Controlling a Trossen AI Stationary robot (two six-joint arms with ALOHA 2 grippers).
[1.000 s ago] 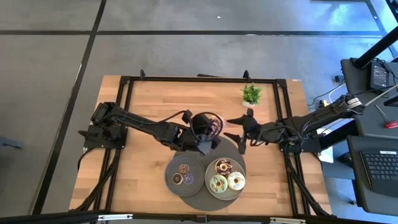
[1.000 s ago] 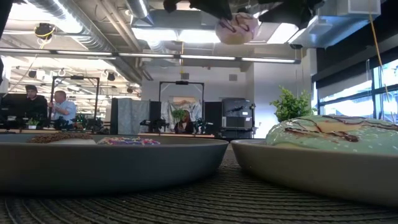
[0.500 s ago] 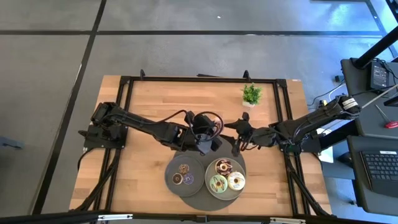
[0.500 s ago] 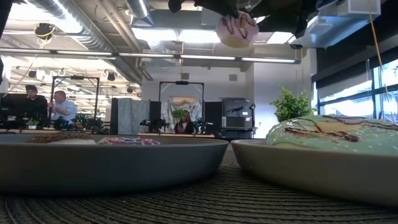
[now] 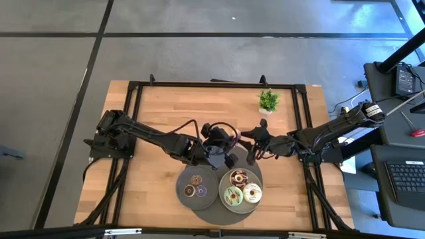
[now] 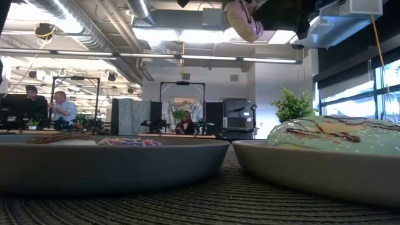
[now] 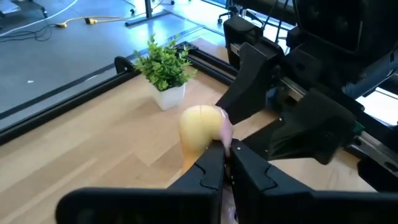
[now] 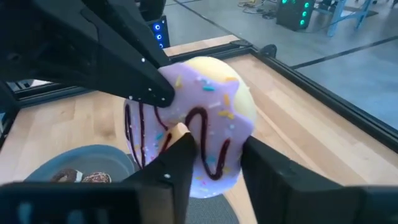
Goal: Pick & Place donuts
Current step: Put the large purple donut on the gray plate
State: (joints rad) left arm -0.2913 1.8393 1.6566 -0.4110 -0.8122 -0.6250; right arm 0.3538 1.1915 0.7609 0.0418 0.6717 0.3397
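A pink iced donut with dark squiggles hangs in the air over the middle of the table, between both grippers. My left gripper comes from the table's left and is shut on it. My right gripper comes from the right, and its fingers close on the donut's other side. A chocolate donut, a green one and a cream one lie on the right grey plate. Mini donuts lie on the left plate. My left gripper pinches the donut's ring between its two fingers, one on the iced face and one on the bare yellow underside. It reaches in roughly level from the table's left. The donut stands on edge, lifted clear of the table. My right gripper has the ring's opposite part between its two fingers, one against the iced face and one against the bare side. It comes level from the table's right. The donut stays upright in the air between both grippers.
Both plates sit on a dark round mat near the table's front edge. A small potted plant stands at the far right. Bare wood lies at the far left. People sit at desks in the room behind.
My right gripper has moved toward the table's left onto the donut, and its fingers have closed from wide apart onto the ring. My left gripper has carried the donut a little toward the right. The donut has risen slightly and tipped.
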